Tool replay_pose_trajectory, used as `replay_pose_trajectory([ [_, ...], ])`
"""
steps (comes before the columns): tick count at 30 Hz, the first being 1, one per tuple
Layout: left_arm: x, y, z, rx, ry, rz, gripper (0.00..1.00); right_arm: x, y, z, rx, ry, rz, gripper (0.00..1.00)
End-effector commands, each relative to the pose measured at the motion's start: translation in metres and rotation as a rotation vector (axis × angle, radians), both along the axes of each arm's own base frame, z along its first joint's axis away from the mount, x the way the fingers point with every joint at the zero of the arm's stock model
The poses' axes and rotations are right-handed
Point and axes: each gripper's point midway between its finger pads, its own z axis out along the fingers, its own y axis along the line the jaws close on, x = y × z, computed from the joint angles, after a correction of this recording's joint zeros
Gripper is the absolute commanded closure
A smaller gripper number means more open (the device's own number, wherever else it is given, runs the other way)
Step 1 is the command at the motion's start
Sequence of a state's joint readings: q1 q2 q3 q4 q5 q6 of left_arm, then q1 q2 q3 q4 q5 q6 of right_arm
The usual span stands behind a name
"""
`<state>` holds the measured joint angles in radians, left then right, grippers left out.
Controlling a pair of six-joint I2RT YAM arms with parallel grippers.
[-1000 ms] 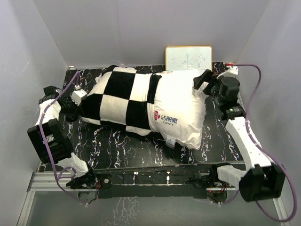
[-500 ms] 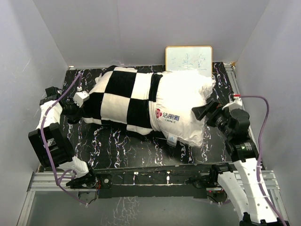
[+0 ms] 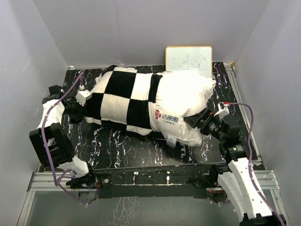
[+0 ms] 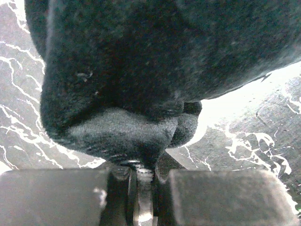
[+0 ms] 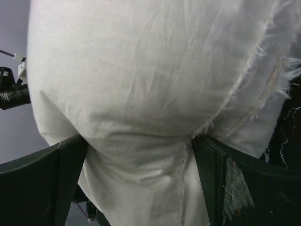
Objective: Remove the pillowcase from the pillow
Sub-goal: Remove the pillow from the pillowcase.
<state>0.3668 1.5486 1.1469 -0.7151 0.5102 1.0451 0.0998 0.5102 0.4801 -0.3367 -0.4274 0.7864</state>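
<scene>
While one arm anchors the cover, the other lines up on the cushion: the pull-apart step, about half done by my reading.
Top view: the plush black-and-cream checkered pillowcase (image 3: pixel 122 99) sheathes the 9 o'clock half of the plump white pillow (image 3: pixel 184 101) on the black marbled table (image 3: pixel 122 147). Left wrist view: the left gripper (image 4: pixel 145 181) is clamped on a dark fold of the pillowcase. Right wrist view: the right gripper (image 5: pixel 141 188) stands wide, fingers (image 5: pixel 42 188) flanking the pillow's corner, unclenched. Next it should clench and draw toward 3 o'clock.
</scene>
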Motion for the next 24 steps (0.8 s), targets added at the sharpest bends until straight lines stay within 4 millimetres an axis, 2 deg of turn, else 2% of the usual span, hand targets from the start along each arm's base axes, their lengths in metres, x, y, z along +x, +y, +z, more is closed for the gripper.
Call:
replay_pose_trajectory([
  [1,-0.005,-0.026,0.022,-0.047,-0.021,-0.03,1.0,0.017,0.028,0.01,0.036,-0.059,0.111,0.02],
  [4,-0.009,-0.036,0.019,-0.038,-0.004,-0.053,1.0,0.036,0.043,0.02,-0.001,-0.134,0.119,0.02],
  [6,-0.011,-0.042,0.018,-0.033,0.01,-0.067,1.0,0.05,0.056,0.014,-0.075,-0.134,0.128,0.02],
  [9,-0.014,-0.048,0.017,-0.026,0.031,-0.082,1.0,0.068,0.068,-0.014,-0.215,-0.088,0.098,0.02],
  [12,-0.017,-0.049,0.015,-0.019,0.052,-0.09,1.0,0.08,0.063,-0.03,-0.294,-0.062,0.032,0.03],
  [14,-0.02,-0.046,0.013,0.0,0.069,-0.098,1.0,0.087,0.053,-0.028,-0.324,-0.08,-0.029,0.18],
  [15,-0.02,-0.043,0.012,0.019,0.077,-0.101,1.0,0.09,0.047,-0.025,-0.338,-0.087,-0.062,0.32],
  [16,-0.019,-0.038,0.012,0.044,0.076,-0.098,1.0,0.092,0.037,-0.022,-0.365,-0.085,-0.108,0.53],
  [17,-0.016,-0.031,0.011,0.077,0.073,-0.089,1.0,0.094,0.026,-0.02,-0.399,-0.082,-0.155,0.82],
  [18,-0.012,-0.024,0.011,0.114,0.063,-0.077,1.0,0.096,0.015,-0.015,-0.426,-0.086,-0.208,0.91],
  [24,0.009,0.024,0.019,0.285,-0.005,0.002,1.0,0.104,-0.05,0.021,-0.467,-0.143,-0.452,0.92],
])
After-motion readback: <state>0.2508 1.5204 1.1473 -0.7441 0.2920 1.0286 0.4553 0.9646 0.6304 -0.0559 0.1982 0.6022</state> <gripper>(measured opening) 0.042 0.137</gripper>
